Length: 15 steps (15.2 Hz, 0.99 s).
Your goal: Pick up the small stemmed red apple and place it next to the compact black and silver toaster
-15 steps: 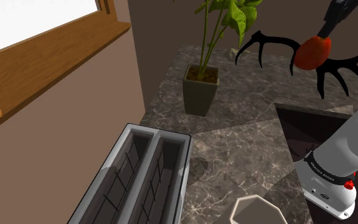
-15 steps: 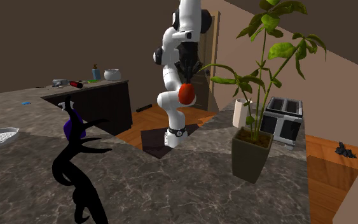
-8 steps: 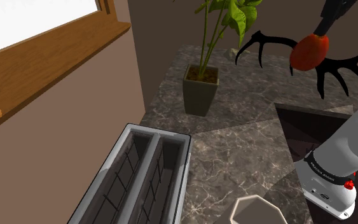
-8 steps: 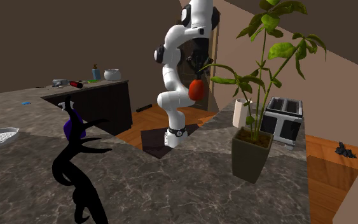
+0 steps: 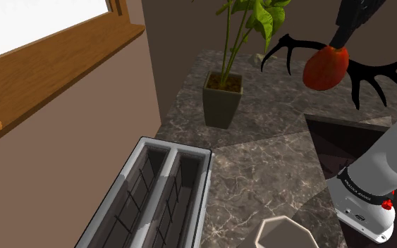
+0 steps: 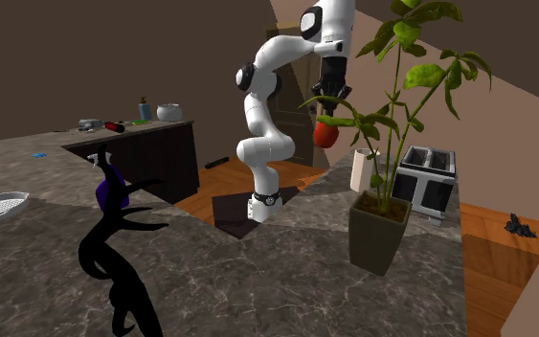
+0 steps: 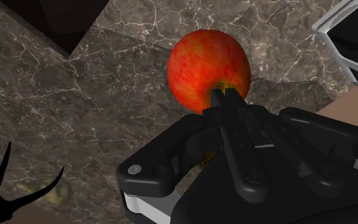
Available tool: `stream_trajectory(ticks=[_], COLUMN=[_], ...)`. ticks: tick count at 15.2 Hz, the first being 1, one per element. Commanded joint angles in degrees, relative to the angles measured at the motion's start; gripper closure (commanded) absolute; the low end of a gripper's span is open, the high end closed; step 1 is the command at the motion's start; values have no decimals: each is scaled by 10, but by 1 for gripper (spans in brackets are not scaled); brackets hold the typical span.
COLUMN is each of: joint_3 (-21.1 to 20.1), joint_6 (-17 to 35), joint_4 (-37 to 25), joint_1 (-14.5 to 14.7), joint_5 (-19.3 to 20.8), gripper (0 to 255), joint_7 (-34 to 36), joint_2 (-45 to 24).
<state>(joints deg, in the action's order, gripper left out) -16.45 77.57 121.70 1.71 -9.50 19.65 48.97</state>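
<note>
From my station, the all-black two-finger hand (image 5: 337,44) is closed on the stem end of the small round red apple (image 5: 325,68), and the fruit hangs below it in the air, clear of the dark veined marble desk (image 5: 260,162). In the wrist view the fingertips (image 7: 225,98) meet right at the apple's (image 7: 206,63) stem dimple, with marble desk (image 7: 75,114) far beneath.

In the second exterior view the hand (image 6: 327,117) carries the apple (image 6: 325,134) among the leaves of the green potted plant in its dark square pot (image 6: 379,230). It sits high, to that view's left of the white cup (image 6: 361,169) and the black and silver two-slot toaster (image 6: 426,177), and well apart from both.

In the shoulder view the toaster (image 5: 158,201) lies at the lower left. The apple shows at the upper right, in front of a black antler-shaped ornament (image 5: 373,74).
</note>
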Motion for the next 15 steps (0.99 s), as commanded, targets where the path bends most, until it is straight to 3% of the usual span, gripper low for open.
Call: stream_trajectory(ticks=[1,8,13,15], joint_3=[-29,-133,-225,-226], joint_6=[8,24,36,50], joint_4=[-7,-82,-160,-139], joint_1=[1,-9,-31,-29], joint_5=[-18,-60,-69,-73], gripper=[255,255,255,255], joint_7=[28,125,205,203], joint_2=[-12,-82,-156,-148])
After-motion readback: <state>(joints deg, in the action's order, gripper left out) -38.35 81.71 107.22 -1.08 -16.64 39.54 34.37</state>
